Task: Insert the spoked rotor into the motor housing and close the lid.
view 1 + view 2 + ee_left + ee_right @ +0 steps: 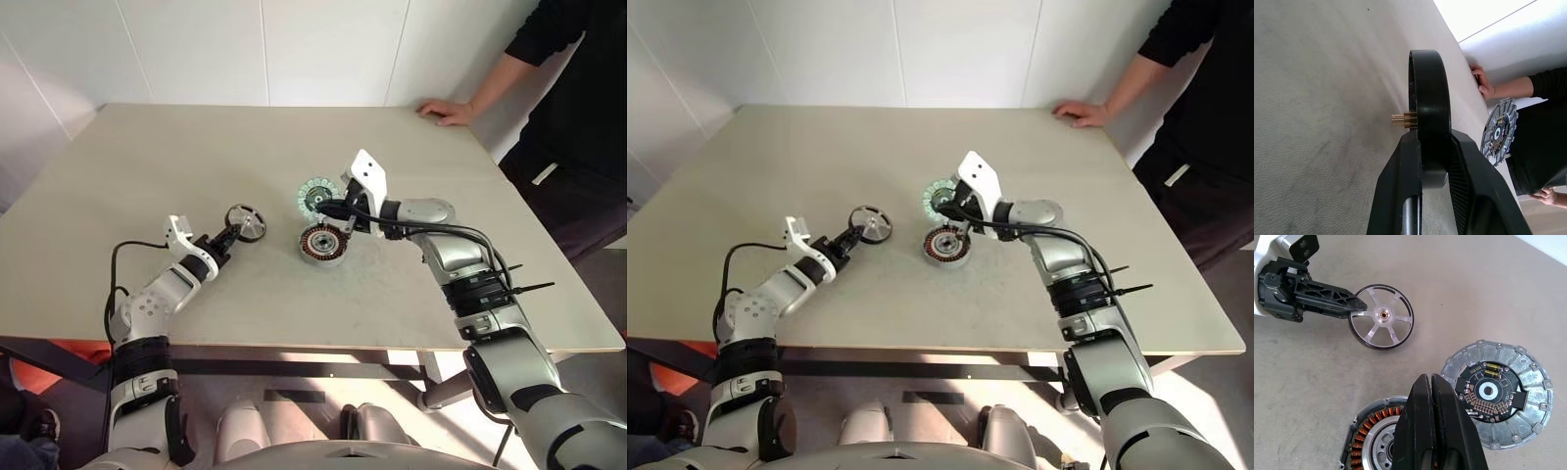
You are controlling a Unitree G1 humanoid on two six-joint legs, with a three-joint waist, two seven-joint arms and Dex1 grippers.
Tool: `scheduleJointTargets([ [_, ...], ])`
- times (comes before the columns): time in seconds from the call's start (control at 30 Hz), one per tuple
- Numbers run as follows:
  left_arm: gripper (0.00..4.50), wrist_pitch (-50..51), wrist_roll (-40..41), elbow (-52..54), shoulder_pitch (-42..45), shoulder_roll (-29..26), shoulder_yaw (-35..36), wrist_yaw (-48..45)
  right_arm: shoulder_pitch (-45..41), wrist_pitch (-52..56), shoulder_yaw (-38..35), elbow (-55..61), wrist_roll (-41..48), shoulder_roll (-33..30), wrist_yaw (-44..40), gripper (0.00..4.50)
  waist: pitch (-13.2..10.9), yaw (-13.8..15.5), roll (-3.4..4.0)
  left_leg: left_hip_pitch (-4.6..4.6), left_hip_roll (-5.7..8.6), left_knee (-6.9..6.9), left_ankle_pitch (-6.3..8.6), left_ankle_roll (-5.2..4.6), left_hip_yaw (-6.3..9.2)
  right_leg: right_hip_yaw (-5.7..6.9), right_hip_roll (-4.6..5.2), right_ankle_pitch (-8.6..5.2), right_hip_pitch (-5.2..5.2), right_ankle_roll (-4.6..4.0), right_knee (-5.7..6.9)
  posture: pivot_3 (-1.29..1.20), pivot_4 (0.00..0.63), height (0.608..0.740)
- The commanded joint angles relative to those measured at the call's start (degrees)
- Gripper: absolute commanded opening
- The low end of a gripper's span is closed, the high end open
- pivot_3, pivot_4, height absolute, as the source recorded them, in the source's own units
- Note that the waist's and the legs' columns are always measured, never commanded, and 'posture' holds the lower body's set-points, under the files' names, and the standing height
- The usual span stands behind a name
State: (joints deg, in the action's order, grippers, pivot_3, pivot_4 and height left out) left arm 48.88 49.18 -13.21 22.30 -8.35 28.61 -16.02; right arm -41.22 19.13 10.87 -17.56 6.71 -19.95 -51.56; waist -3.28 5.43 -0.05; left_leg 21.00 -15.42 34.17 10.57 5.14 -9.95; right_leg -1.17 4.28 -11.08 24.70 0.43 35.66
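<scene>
Left gripper [1354, 308] pinching spoked rotor [1381, 317] rim (wheel on edge). Right gripper [1427, 396] pressed together above motor housing [322, 243], lid [1497, 393] beside.

motor housing [1371, 431] cut by edge, partly behind right end effector [1431, 378]

The left gripper [1425, 161] has its two black fingers [1400, 186] closed on the rim of the spoked rotor [1427, 103], which is seen edge-on as a thin black ring standing over the pale table [1322, 122], with a small brass-coloured hub pin sticking out of one side. Beyond the rotor, farther across the table, the lid [1498, 131] shows its grey segmented ring with a dark centre. At the far edge of the table a person's hand [1483, 84] rests on the tabletop, the dark sleeve [1547, 83] behind it.
</scene>
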Motion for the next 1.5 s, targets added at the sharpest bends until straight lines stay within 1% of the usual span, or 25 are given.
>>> scheduleJointTargets([
  [0.03, 0.4, 1.43, 3.53, 2.29, 0.49, -0.04, 1.16, 0.06, -2.25, -1.63, -1.76, -0.4, -0.42, -1.29, 1.07, 0.0, 0.0, 0.0, 0.0, 0.0, 0.0, 0.0, 0.0, 0.0, 0.0, 0.0, 0.0, 0.0, 0.0, 0.0, 0.0, 0.0, 0.0, 0.74],
  [0.13, 0.4, 5.28, 12.89, 3.29, 1.82, 1.2, 5.58, 1.42, -3.52, -0.64, -3.42, -3.91, -1.53, -3.28, 4.34, 0.0, -0.02, 0.07, -0.02, 0.01, 0.01, 0.0, -0.02, 0.03, 0.0, 0.0, 0.0, 0.0, 0.0, 0.0, -0.01, 0.0, 0.0, 0.74],
  [0.23, 0.4, 9.0, 19.06, 1.47, 3.94, 0.51, 7.73, 3.29, -5.35, -1.16, -5.29, -9.08, -2.75, -5.37, 8.21, 0.0, -0.04, 0.11, -0.05, 0.03, 0.03, 0.02, -0.1, 0.17, 0.0, 0.0, 0.01, 0.0, 0.0, 0.0, 0.01, 0.0, 0.0, 0.74],
  [0.33, 0.4, 14.06, 22.8, 0.39, 5.27, 0.0, 6.54, 4.55, -6.45, -2.74, -5.91, -13.0, -4.2, -7.12, 10.37, 0.0, -0.03, 0.07, -0.05, 0.0, 0.03, 0.02, -0.1, 0.18, 0.0, 0.0, 0.0, 0.0, 0.0, 0.0, 0.02, 0.0, 0.0, 0.74],
  [0.47, 0.4, 20.09, 24.78, -2.2, 7.37, -0.53, 3.61, 5.28, -6.86, -3.36, -6.72, -15.32, -4.99, -8.37, 11.73, 0.0, -0.04, 0.03, -0.05, 0.01, 0.05, 0.02, -0.1, 0.18, 0.0, -0.01, 0.0, 0.0, 0.0, 0.0, 0.01, 0.0, 0.0, 0.74],
  [0.53, 0.4, 21.89, 24.51, -4.66, 9.27, -0.68, 2.23, 5.04, -6.32, -3.37, -6.77, -15.1, -5.17, -8.73, 11.72, 0.0, -0.07, 0.05, -0.06, 0.04, 0.04, 0.01, -0.11, 0.18, 0.0, 0.0, 0.0, 0.0, 0.03, 0.0, 0.0, 0.0, 0.0, 0.74],
  [0.67, 0.4, 24.09, 21.54, -8.78, 13.18, -0.03, -2.24, 2.86, -4.32, -2.51, -6.59, -12.3, -4.57, -9.35, 9.84, 0.0, -0.07, 0.16, -0.07, 0.05, 0.05, 0.02, -0.11, 0.18, 0.0, 0.0, 0.0, 0.0, 0.02, 0.0, 0.0, 0.0, 0.0, 0.74],
  [0.87, 0.4, 22.83, 15.62, -16.38, 17.2, 1.21, -7.19, -2.38, -1.31, -0.23, -7.36, -6.99, -4.09, -9.79, 10.05, 0.0, -0.08, 0.13, -0.08, 0.04, 0.09, 0.02, -0.11, 0.17, 0.0, -0.01, 0.02, 0.01, 0.0, 0.0, -0.01, 0.0, 0.0, 0.74],
  [0.97, 0.4, 21.77, 12.4, -18.41, 17.86, 1.36, -9.04, -5.01, -0.29, 0.96, -7.89, -4.99, -3.92, -10.09, 10.64, 0.0, -0.08, 0.07, -0.08, 0.04, 0.09, 0.02, -0.11, 0.17, 0.0, -0.02, 0.02, 0.01, 0.0, 0.0, -0.01, 0.0, 0.0, 0.74],
  [1.2, 0.4, 19.54, 7.62, -20.64, 18.22, 1.52, -9.87, -8.23, 0.71, 1.98, -8.15, -3.14, -3.83, -10.24, 11.32, 0.0, -0.09, 0.16, -0.07, 0.0, 0.1, 0.03, -0.11, 0.17, 0.0, -0.02, 0.05, 0.01, -0.05, 0.0, 0.0, 0.0, 0.0, 0.74],
  [1.5, 0.4, 18.64, 4.89, -20.7, 17.52, 1.69, -9.0, -9.64, -0.32, 1.31, -7.35, -4.24, -4.06, -9.5, 11.26, 0.0, -0.09, 0.19, -0.07, 0.0, 0.12, 0.02, -0.11, 0.16, 0.0, -0.02, 0.07, 0.01, -0.06, 0.0, -0.01, 0.0, 0.0, 0.74],
])
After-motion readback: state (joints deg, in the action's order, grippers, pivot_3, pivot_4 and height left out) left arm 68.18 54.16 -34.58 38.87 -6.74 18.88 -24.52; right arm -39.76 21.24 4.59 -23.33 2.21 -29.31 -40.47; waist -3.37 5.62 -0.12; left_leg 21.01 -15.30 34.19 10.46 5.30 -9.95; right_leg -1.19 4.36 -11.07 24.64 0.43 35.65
